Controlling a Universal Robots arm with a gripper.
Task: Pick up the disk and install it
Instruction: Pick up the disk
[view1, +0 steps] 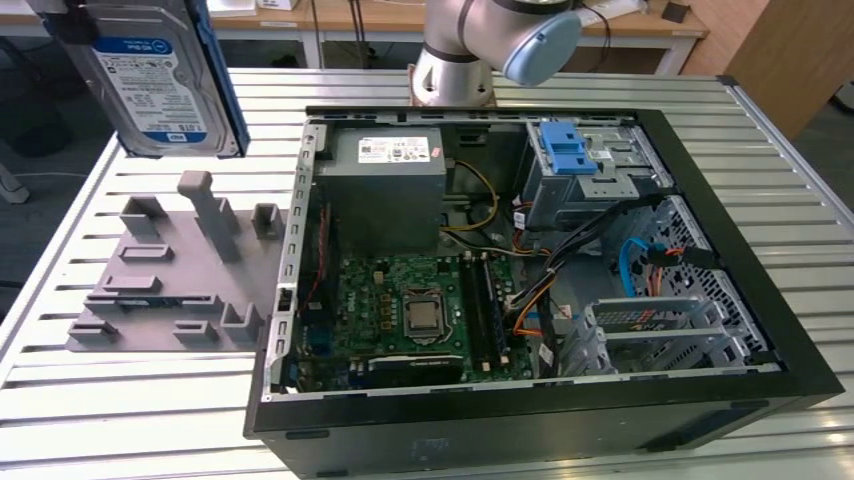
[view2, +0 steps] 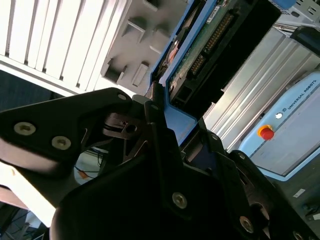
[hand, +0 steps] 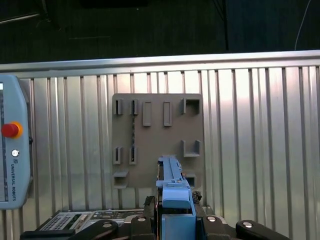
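gripper (hand: 174, 202) seemingly clamps the disk (view1: 180, 40); exterior view shows its label (view1: 144, 95).

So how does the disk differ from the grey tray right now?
The disk hangs upright in the air; the tray lies flat on the table. The disk is silver with a blue edge; the tray is plain grey with upright posts. Both are rectangular.

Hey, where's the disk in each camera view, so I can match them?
Exterior view: disk high at the exterior view's left, above the tray.
First wrist view: disk edge-on in the gripper, over the tray.
Second wrist view: disk circuit-side showing, next to the tray.
Shared landmark: the grey slotted tray.
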